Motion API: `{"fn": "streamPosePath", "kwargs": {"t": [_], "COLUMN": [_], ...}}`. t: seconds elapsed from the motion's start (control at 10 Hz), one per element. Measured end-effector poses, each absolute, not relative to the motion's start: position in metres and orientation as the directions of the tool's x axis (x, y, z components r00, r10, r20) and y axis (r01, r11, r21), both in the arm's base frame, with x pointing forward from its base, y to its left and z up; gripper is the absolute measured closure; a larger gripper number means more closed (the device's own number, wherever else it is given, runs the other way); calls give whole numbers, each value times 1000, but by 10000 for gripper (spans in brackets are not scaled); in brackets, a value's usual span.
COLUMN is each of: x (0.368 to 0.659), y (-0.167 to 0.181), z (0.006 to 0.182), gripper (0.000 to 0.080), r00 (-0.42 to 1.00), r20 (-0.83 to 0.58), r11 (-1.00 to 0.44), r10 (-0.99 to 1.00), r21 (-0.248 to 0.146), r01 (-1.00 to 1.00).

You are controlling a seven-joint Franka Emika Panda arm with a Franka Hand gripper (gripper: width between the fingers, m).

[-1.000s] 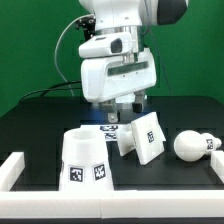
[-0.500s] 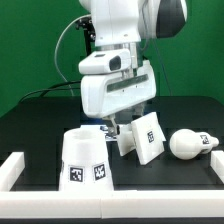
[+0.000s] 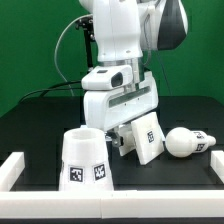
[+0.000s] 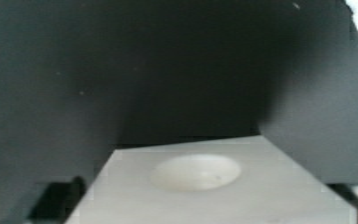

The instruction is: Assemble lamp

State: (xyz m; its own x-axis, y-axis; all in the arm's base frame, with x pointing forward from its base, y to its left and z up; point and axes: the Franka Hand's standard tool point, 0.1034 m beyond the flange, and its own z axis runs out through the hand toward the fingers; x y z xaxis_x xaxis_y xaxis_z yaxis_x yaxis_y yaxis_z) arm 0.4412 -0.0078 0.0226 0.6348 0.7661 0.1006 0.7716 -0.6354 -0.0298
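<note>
Exterior view. My end effector point(image 3: 121, 133) is down low over the black counter point(image 3: 40, 125). One dark finger shows just right of the rim of the shade point(image 3: 85, 158), and the other is hidden behind the base. I cannot tell from here how far apart the fingers stand, or whether they grip anything.

The base point(image 3: 147, 136) sits right at 3 o'clock from the end effector. It is tilted, not flat on the counter, with a tagged face turned to the camera. Whether it touches my fingers or is only just beside them I cannot tell.

The shade is upright with its wide end down and is the part nearest the camera, at about 8 o'clock from the base. It shows two tags low on its near side.

The bulb point(image 3: 183, 143) lies on its side at 3 o'clock from the base. Its round end points toward the base and its neck points away. The neck ends near the raised white rail point(image 3: 214, 165) along the counter edge.

Wrist view. Neither the shade nor the bulb appears here. A flat white face of the base point(image 4: 265, 195) fills the near field. A shallow round hollow point(image 4: 197, 173) is set in that face, which the exterior view does not show. Large dark, blurred shapes flank the white face, with black counter beyond. My fingers cannot be picked out clearly, so this view does not settle the end effector's width either.
</note>
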Motion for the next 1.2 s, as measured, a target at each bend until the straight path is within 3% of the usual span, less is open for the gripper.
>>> {"fn": "streamPosePath", "kwargs": {"t": [0.1, 0.3, 0.5, 0.9, 1.2], "x": [441, 441, 441, 442, 446], "y": [-8, -8, -8, -13, -24], "z": [23, 23, 23, 23, 28], "gripper": [360, 373, 492, 492, 491], "r00": [635, 635, 636, 614, 519], "r20": [101, 101, 100, 102, 94], "r11": [-636, -636, -636, -616, -522], "r10": [766, 766, 766, 783, 849], "r21": [-30, -30, -30, -18, 11], "r01": [771, 771, 771, 788, 853]}}
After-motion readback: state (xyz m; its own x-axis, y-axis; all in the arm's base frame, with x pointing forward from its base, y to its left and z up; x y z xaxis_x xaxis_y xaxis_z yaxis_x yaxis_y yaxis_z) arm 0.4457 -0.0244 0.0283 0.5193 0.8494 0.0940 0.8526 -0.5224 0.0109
